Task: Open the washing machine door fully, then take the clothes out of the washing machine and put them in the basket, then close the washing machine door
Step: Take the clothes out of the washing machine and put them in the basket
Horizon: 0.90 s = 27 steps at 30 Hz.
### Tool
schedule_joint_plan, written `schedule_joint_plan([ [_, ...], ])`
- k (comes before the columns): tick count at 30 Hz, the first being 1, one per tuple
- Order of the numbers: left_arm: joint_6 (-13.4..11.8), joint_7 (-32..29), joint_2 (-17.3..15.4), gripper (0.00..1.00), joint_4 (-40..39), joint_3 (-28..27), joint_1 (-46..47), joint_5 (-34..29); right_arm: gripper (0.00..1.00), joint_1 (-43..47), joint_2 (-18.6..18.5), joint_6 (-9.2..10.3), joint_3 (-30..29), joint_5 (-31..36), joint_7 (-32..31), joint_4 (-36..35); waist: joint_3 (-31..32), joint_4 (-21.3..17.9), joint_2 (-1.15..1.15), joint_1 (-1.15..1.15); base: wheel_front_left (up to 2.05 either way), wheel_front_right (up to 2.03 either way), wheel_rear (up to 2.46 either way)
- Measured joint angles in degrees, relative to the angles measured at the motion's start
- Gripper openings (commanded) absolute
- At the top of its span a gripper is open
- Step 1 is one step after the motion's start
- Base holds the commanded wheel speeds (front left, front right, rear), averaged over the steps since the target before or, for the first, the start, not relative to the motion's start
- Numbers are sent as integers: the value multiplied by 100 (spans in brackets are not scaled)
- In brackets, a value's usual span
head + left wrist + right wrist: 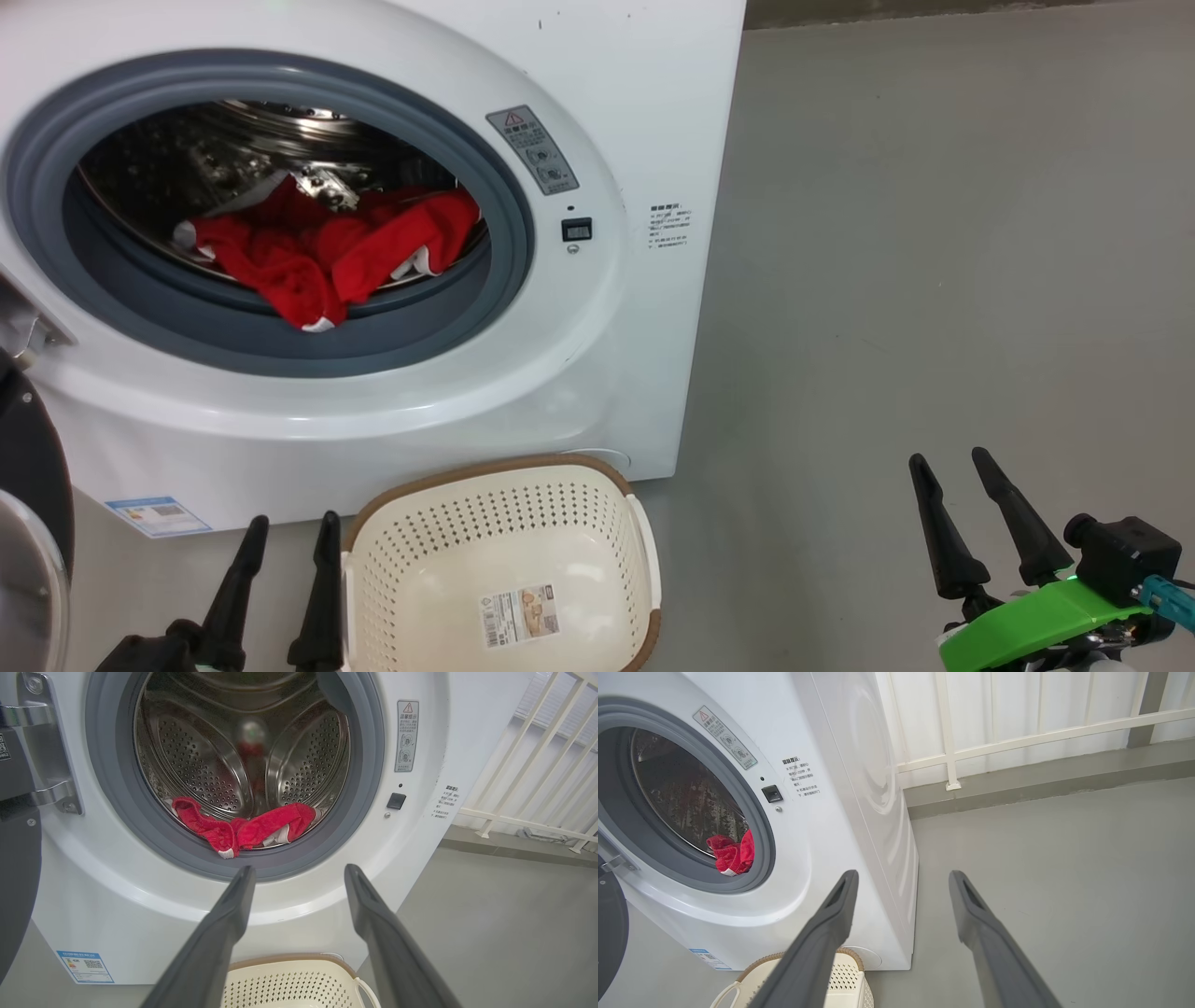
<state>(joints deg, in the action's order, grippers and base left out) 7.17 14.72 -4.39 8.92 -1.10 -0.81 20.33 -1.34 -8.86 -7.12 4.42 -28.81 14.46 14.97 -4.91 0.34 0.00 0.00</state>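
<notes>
Now the washing machine door [33,467] stands open and the red clothes [317,247] slump over the grey rubber ring [280,350]; our left gripper [292,523], beside the basket [439,481], and right gripper [950,462] gape empty. We'd best pinch the overhanging fold [313,308].

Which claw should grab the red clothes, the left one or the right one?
The left claw. It sits open in front of the washing machine, pointing at the clothes. The right claw points past the machine's side, over the floor.
</notes>
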Motion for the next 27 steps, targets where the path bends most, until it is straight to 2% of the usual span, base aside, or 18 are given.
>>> schedule_joint_plan([
  [27, 0, 0, -2, 100, -56, 49, -1, -20, 100, 0, -2, 1, 9, 0, 0, 5, 96, 13, 0, 0, 0, 0, 0],
])
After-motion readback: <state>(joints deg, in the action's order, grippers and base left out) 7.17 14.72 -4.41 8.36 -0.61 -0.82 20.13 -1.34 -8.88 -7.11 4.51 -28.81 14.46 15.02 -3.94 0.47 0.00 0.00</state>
